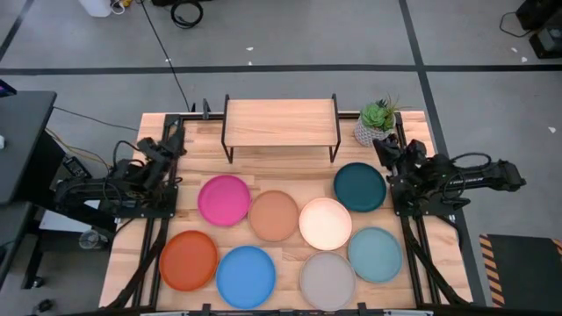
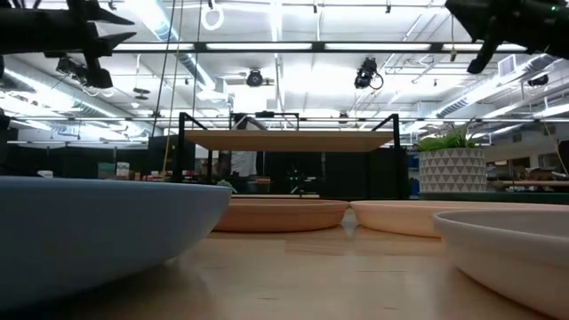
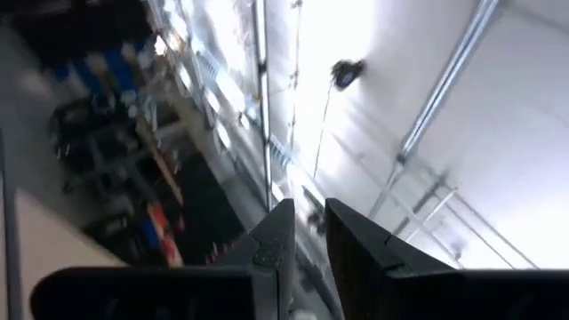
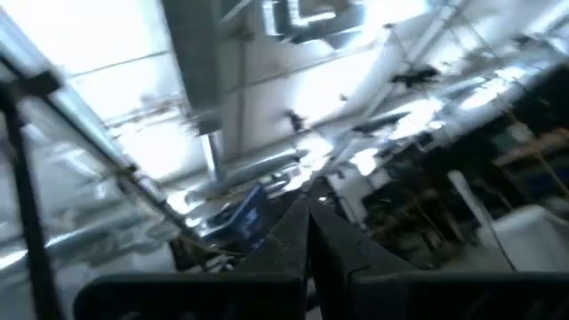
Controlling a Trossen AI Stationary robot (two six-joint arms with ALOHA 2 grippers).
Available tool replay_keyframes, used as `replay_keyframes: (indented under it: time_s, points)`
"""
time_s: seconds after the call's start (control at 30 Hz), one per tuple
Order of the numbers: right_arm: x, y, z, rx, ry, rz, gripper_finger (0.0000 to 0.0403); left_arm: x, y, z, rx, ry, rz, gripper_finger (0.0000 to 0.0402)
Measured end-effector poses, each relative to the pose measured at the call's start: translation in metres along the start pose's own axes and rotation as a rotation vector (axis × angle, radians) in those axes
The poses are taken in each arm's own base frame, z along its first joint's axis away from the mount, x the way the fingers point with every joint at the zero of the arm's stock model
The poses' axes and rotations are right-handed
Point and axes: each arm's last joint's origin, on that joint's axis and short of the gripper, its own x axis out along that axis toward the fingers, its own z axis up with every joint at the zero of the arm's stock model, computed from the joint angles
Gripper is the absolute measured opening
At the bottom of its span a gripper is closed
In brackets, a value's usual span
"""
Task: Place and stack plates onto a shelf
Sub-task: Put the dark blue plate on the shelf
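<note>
All eight plates lie flat on the table (image 1: 290, 180), none on the shelf (image 1: 281, 121), which stands at the table's far edge. The left gripper (image 1: 169, 140) waits folded at the left edge, fingers nearly together and empty. The right gripper (image 1: 384, 151) waits at the right edge, fingers closed and empty.

Risks:
- The pink plate (image 1: 224, 199), tan plate (image 1: 274, 215) and cream plate (image 1: 326, 223) touch or nearly touch. Gripping one rim likely shifts its neighbour.
- Thin rims may slip from closed fingers.
- The plant (image 1: 378, 118) stands beside the shelf's right end. A right-arm approach may topple it.
</note>
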Motion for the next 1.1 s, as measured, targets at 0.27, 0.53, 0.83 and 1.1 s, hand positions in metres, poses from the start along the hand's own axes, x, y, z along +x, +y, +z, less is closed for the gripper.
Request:
replay_keyframes:
  time_s: [0.27, 0.53, 0.83, 1.1]
  points:
    - [0.030, 0.006, 0.005, 0.032, 0.086, -0.284, 0.0012, 0.005, -0.005, 0.006, 0.077, -0.032, -0.022, 0.0071]
    - [0.078, 0.023, 0.027, -0.260, 0.489, -0.540, 0.0011, 0.019, -0.024, 0.010, 0.343, 0.126, 0.042, 0.0071]
    - [0.093, 0.024, 0.036, -0.404, 0.952, -0.604, 0.0012, 0.030, -0.050, 0.019, 0.516, 0.331, 0.205, 0.0071]
    - [0.092, 0.016, -0.003, -0.277, 1.389, -0.441, 0.0018, 0.047, -0.055, 0.006, 0.586, 0.385, 0.250, 0.0071]
